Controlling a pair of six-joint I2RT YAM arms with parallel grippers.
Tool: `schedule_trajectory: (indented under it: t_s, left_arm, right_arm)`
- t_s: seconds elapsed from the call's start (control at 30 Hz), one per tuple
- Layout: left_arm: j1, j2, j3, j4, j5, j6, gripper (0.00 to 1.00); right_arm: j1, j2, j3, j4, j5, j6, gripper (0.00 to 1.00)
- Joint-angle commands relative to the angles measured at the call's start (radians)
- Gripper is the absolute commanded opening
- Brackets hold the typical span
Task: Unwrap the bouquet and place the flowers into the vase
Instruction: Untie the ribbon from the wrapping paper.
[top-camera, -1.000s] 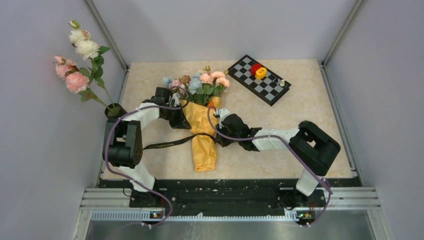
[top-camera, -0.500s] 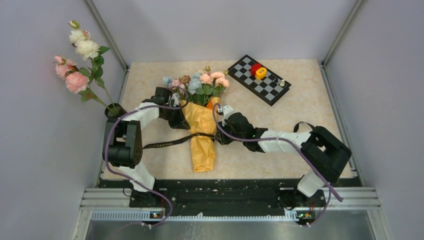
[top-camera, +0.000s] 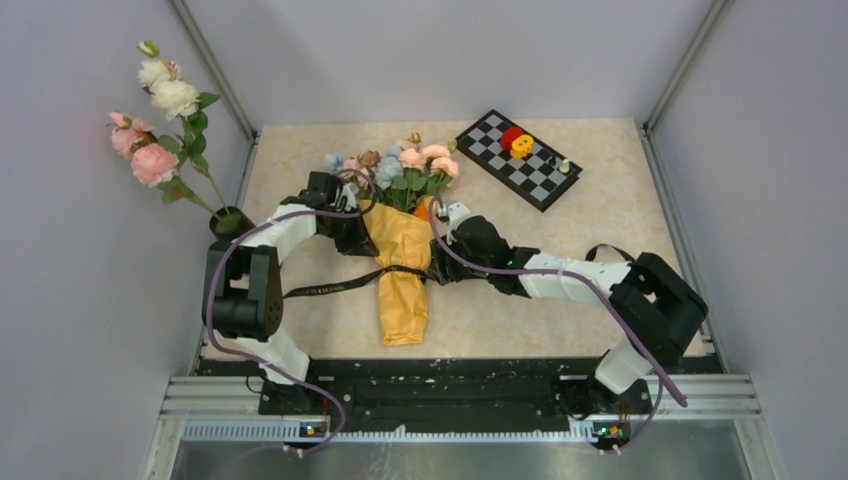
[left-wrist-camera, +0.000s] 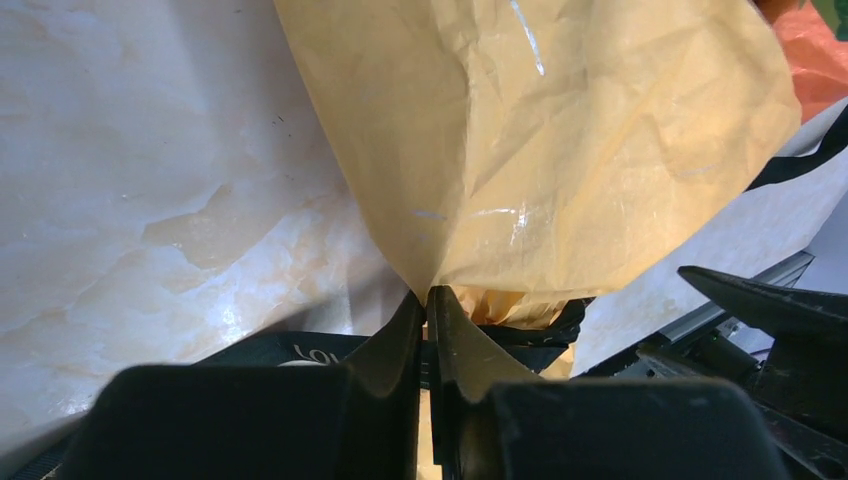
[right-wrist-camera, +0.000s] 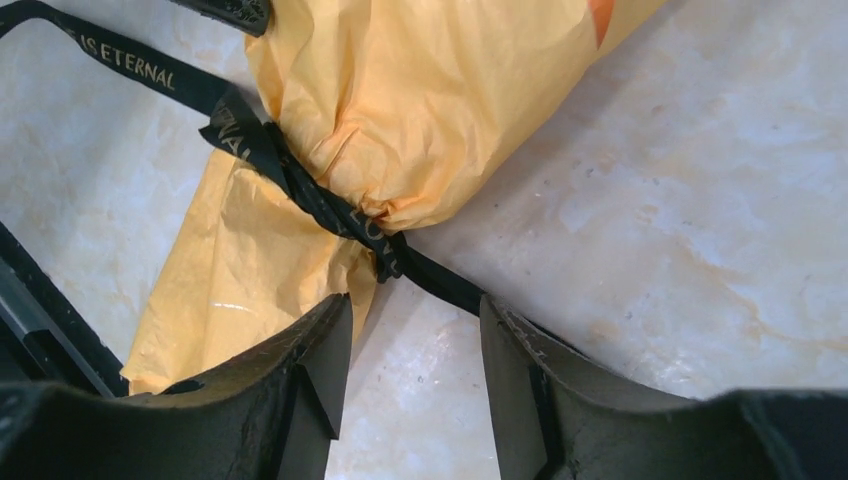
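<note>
The bouquet (top-camera: 403, 262) lies mid-table, its orange-yellow paper (left-wrist-camera: 560, 150) pointing toward me and the small pastel flowers (top-camera: 400, 165) at the far end. A black ribbon (right-wrist-camera: 300, 185) is tied round the paper's waist, and one tail trails left (top-camera: 325, 289). My left gripper (left-wrist-camera: 428, 296) is shut on the paper's left edge (top-camera: 368, 228). My right gripper (right-wrist-camera: 415, 322) stands open just right of the knot with bare table between its fingers. A ribbon tail runs under its right finger (right-wrist-camera: 520, 350). The black vase (top-camera: 228, 222) stands at the table's left edge.
Long-stemmed pink and white roses (top-camera: 155, 165) stand in the vase and lean left over the wall. A chessboard (top-camera: 520, 160) with a red and yellow piece lies at the back right. The table's near edge rail (top-camera: 450, 365) runs just below the bouquet's tail.
My right gripper has opened and lifted slightly beside the ribbon knot. The left gripper still pinches the paper in the same place.
</note>
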Motion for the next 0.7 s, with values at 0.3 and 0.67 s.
schedule_trajectory:
  t_s: [0.3,0.67]
  left_arm:
    - [0.008,-0.148,0.028,-0.05,-0.093,0.057,0.61]
    - [-0.059,-0.315,0.009,-0.095,-0.37,0.109,0.99]
  right_arm:
    - [-0.049,-0.09,0.078,-0.059,-0.044,-0.026,0.6]
    - [-0.048,-0.136,0.009,-0.041,-0.035,-0.006,0.58]
